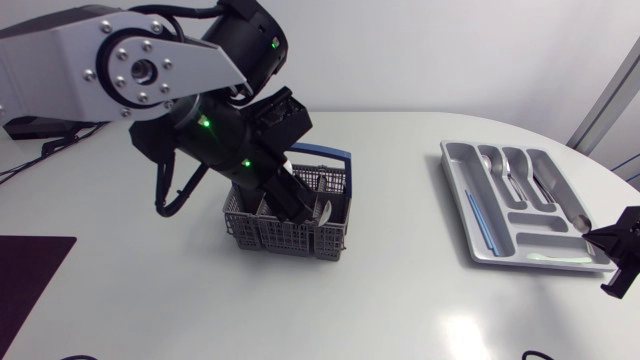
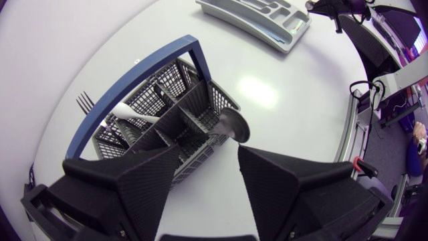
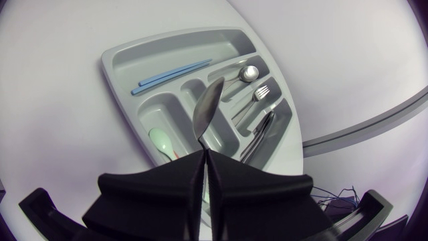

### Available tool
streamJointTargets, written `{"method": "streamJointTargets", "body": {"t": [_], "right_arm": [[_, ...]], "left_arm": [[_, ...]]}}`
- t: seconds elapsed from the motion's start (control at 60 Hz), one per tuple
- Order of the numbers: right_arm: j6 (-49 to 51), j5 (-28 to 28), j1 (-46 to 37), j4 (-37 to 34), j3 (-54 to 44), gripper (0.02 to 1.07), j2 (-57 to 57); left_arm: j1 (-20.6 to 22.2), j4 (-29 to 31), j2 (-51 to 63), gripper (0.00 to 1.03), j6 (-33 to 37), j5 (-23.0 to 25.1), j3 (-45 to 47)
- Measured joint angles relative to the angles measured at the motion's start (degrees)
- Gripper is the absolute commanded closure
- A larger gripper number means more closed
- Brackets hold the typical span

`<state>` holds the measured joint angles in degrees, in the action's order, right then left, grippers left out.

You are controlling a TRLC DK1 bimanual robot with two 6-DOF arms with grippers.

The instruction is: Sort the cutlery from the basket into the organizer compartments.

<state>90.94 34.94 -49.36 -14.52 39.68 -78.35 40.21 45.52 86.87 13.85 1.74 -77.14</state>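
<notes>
1. STATUS, R ARM. R gripper (image 3: 202, 155) is clamped on the handle of the held spoon (image 3: 207, 107). The bowl points fwd, away from the fingers, above the organizer (image 3: 167, 53). In head view the gripper sits at the lower right edge of frame, just off the organizer's lower right corner.

2. STATUS, L ARM. L gripper (image 2: 208, 157) is released, fingers spread w/ nothing between them. It points nose-down over the basket (image 1: 258, 232), centre-left in head view. A spoon bowl (image 2: 231, 126) pokes out of a basket cell just ahead of the fingers. A white utensil (image 2: 134, 114) lies in the cells further ahead.

3. KEY RELATION. I judge the next move to be the R arm's drop-off. The organizer holds chopsticks (image 3: 170, 75), a stored spoon (image 3: 244, 73) and a fork (image 3: 262, 92). The held spoon's bowl hangs over the short middle compts, not over the spoon slot. That slot lies ahead of the bowl and off to the fork side. The held spoon's long axis is skewed vs the slot's long axis. So: shift fwd + sideways, rotate wrist until the axes are parallel, then let go. R arm is by far the nearer to the organizer; L arm is well apart from it, at the basket.

4. RISK. Release w/o rotation prob. leaves the handle across a divider.
</notes>
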Motion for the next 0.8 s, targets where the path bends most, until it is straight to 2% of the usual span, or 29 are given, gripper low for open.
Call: {"method": "streamJointTargets", "body": {"t": [0.35, 0.8], "right_arm": [[0.0, -5.9, 0.59, 8.39, 2.25, 1.02, -10.73], [0.85, -12.63, 5.42, 10.54, 1.99, 1.01, -14.03]], "left_arm": [[0.11, 0.0, 1.05, 0.42, -0.37, -0.57, -0.17], [0.11, 0.0, 1.05, 0.42, -0.37, -0.57, -0.17]]}}
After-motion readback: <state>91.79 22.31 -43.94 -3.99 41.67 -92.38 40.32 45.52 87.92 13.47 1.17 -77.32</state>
